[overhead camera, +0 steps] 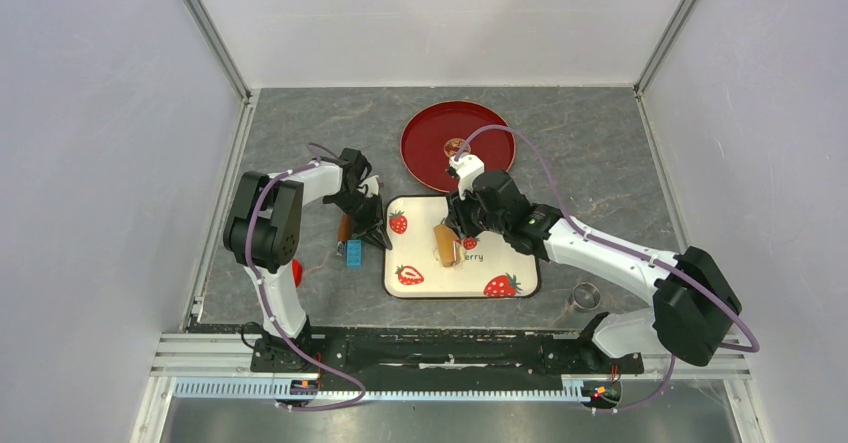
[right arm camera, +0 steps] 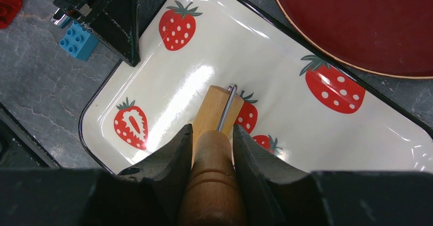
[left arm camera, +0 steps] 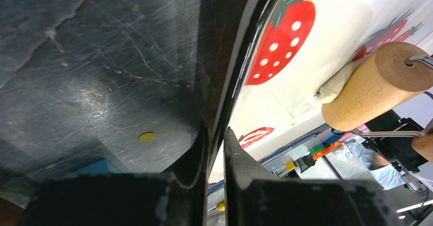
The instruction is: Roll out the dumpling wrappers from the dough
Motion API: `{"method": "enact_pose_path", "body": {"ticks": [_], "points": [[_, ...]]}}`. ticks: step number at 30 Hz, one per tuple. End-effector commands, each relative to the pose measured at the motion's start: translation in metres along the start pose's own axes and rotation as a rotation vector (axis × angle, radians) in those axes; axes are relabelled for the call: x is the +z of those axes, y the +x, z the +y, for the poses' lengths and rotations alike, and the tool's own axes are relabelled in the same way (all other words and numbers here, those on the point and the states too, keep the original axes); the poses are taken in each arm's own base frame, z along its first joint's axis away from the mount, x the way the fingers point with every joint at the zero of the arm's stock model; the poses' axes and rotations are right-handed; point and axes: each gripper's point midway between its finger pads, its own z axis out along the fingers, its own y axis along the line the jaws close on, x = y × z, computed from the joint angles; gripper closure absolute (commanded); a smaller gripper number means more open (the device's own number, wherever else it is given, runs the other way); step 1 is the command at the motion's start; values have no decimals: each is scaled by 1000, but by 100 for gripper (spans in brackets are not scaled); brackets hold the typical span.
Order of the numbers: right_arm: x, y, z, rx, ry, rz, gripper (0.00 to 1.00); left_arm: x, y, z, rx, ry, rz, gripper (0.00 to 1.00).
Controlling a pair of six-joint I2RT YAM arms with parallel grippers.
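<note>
Currently: dough (left arm camera: 334, 84) soft, tacky, tears easily; sits under roller (right arm camera: 216, 107), just ahead of right gripper (right arm camera: 212, 130), which clamps roller handle. Left gripper (left arm camera: 216, 133) pinches tray (right arm camera: 204, 47) rim. Press via roller only.

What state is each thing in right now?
Left claw, shut on the rim of the strawberry tray.
Right claw, shut on the handle of the roller.
Dough, lump partly under the roller, on the tray.
Red plate, flat on the table beyond the tray.
Ring cutter, lying apart on the table.
</note>
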Motion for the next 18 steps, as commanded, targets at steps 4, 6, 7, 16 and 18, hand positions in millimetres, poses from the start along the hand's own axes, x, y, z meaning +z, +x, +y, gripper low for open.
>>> {"method": "enact_pose_path", "body": {"ticks": [4,6,7,16,18], "points": [[-83,238,7,66,-46,904,100,7,-6,10,-42,-48,-25,98],[-82,238,8,66,-51,900,100,7,-6,9,-43,-46,-25,98],[-82,237,9,67,-55,895,100,7,-6,9,-44,-47,-24,98],[-76,228,19,84,-97,865,100,6,-8,8,-50,-46,-29,98],[-76,228,19,82,-100,863,100,6,-9,8,-48,-45,-32,98]]}}
